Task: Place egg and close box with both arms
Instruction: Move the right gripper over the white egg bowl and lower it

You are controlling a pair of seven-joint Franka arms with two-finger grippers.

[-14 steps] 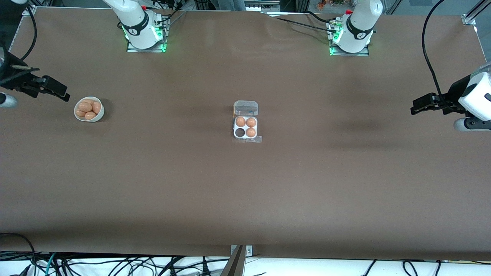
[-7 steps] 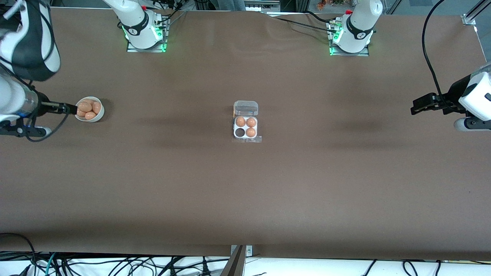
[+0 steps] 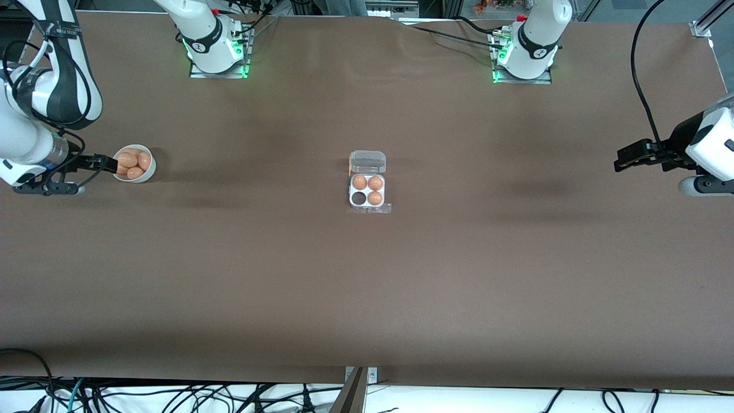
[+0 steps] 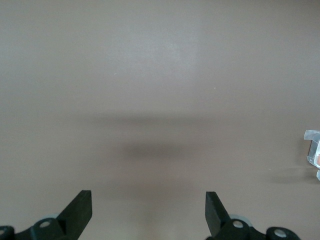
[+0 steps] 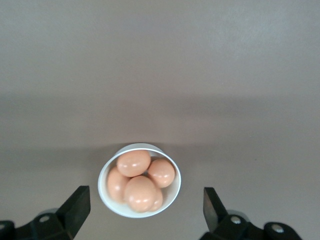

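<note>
The box (image 3: 367,191) sits mid-table with its clear lid (image 3: 367,162) open. It holds three eggs, and one cell (image 3: 359,198) is empty. A white bowl (image 3: 150,170) with several orange-brown eggs (image 3: 132,163) stands toward the right arm's end of the table. My right gripper (image 3: 109,164) is open and empty, still well above the bowl. In the right wrist view the bowl (image 5: 103,186) and its eggs (image 5: 140,192) lie between my open right gripper (image 5: 144,199). My left gripper (image 3: 622,160) is open and empty, waiting over the left arm's end of the table. It also shows in the left wrist view (image 4: 147,200).
The brown tabletop (image 3: 367,287) carries only the bowl and the box. The box's edge (image 4: 313,150) shows at the rim of the left wrist view. Cables hang along the table's near edge (image 3: 172,396).
My right arm has swung in and lowered, bringing the open right gripper toward the bowl, still well above it. The left arm, box and bowl have not moved.
</note>
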